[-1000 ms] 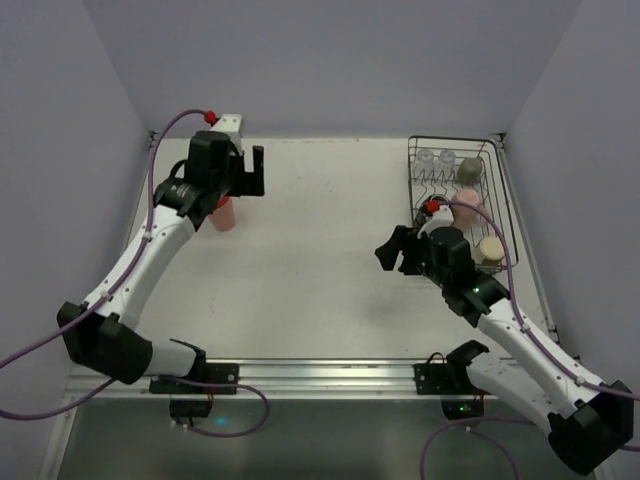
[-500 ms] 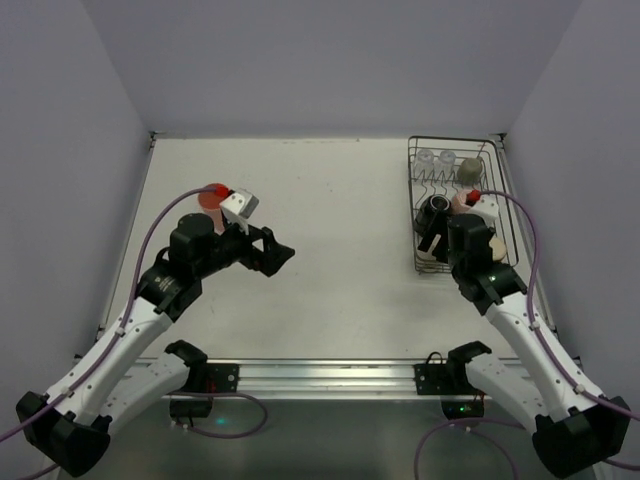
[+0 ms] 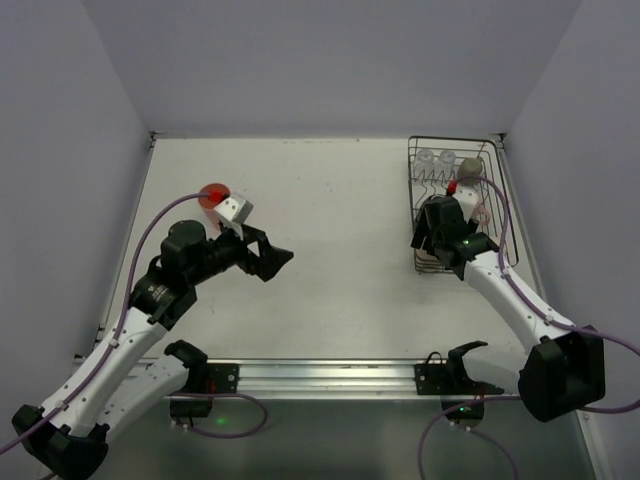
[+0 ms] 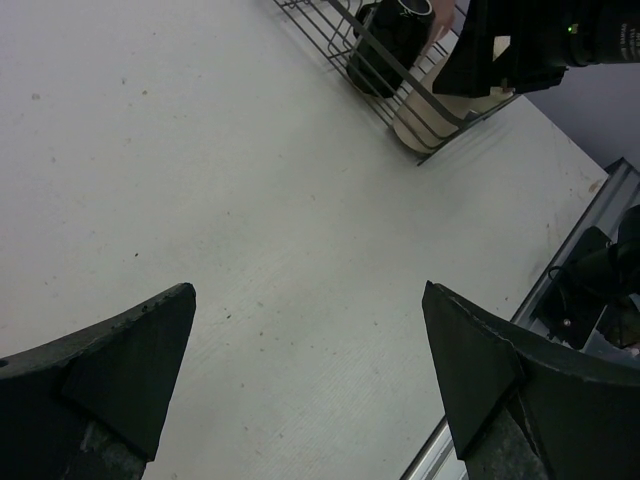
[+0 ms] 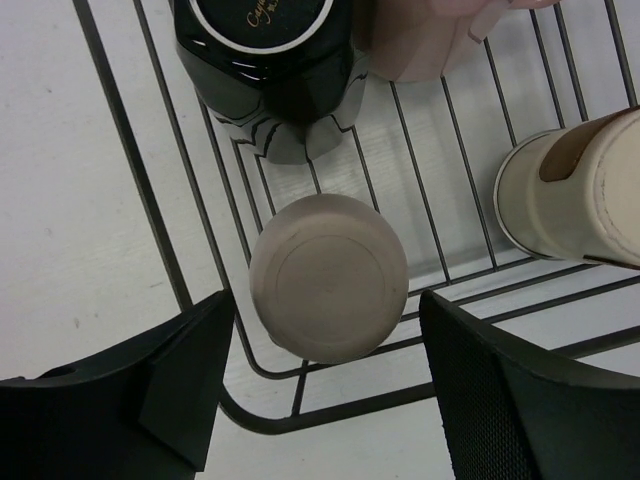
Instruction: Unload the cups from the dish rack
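The black wire dish rack (image 3: 508,215) stands at the right. My right gripper (image 3: 430,235) hangs open over its near-left corner. In the right wrist view the gripper (image 5: 325,305) straddles, from above, an upside-down matte beige-grey cup (image 5: 328,277) without touching it. Behind it lie a dark mug (image 5: 265,50), a pink cup (image 5: 425,40) and a tan cup (image 5: 575,190). Two clear glasses (image 3: 436,157) and a grey-olive cup (image 3: 470,167) sit at the rack's far end. A salmon-pink tumbler (image 3: 213,195) stands on the table at the left. My left gripper (image 3: 274,258) is open and empty over mid table (image 4: 308,290).
The rack's wire rim (image 5: 150,190) runs close to my right gripper's left finger (image 5: 130,400). Walls close the table on three sides. A metal rail (image 3: 320,375) runs along the near edge. The left wrist view shows the rack corner (image 4: 400,95) and the right arm (image 4: 540,40).
My left gripper has left the salmon tumbler on the table and pulled back toward mid table. My right gripper has moved from left of the rack to over its near-left corner.
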Controlling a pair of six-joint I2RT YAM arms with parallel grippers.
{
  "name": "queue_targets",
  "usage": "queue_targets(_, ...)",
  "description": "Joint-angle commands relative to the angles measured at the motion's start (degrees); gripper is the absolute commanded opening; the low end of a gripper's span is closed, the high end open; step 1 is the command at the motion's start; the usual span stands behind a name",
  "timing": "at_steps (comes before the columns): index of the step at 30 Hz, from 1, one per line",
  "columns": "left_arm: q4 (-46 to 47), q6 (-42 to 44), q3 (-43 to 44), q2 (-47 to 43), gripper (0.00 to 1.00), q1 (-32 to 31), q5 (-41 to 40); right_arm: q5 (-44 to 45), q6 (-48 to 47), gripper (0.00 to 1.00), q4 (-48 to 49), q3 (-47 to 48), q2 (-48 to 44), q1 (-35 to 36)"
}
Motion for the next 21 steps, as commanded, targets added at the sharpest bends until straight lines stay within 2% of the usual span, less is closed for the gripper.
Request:
queue_targets(1, 2.22, 0.98, -0.18, -0.71, 1.0, 0.03, 1.63, 3.36, -0.25, 0.76, 0.57, 2.81, 3.12, -0.55)
queue_targets(5, 2.22, 0.9, -0.18, -0.27, 1.0, 0.03, 1.37, 3.18, -0.51, 0.68, 2.33, 2.46, 4.88, -0.81)
queue_targets(8, 2.22, 0.63, -0.27, 0.0, 1.0, 0.03, 1.02, 4.32, -1.04, 0.49, 2.16, 2.9, 4.45, -0.81)
queue_targets(11, 2.83, -0.42, -0.27, 1.22, 1.0, 0.03, 2.33, 4.94, -1.65, 0.42, 2.33, 2.73, -0.55, -0.81)
queue_targets(16, 7.92, -6.39, -1.14, 3.16, 1.0, 0.03, 10.14, 1.7, -2.71, 0.4, -0.65, 4.57, -10.13, -0.55)
queue_targets(19, 13.27, -11.39, -2.63, 4.48, 0.98, 0.03, 13.57, 0.29, -3.32, 0.39, -1.18, 4.92, -16.55, 0.24)
queue_targets(21, 20.03, -16.03, -4.39, 5.79, 0.94, -0.05, 15.86, -1.46, -3.33, 0.39, -0.83, 4.75, -21.12, 1.11)
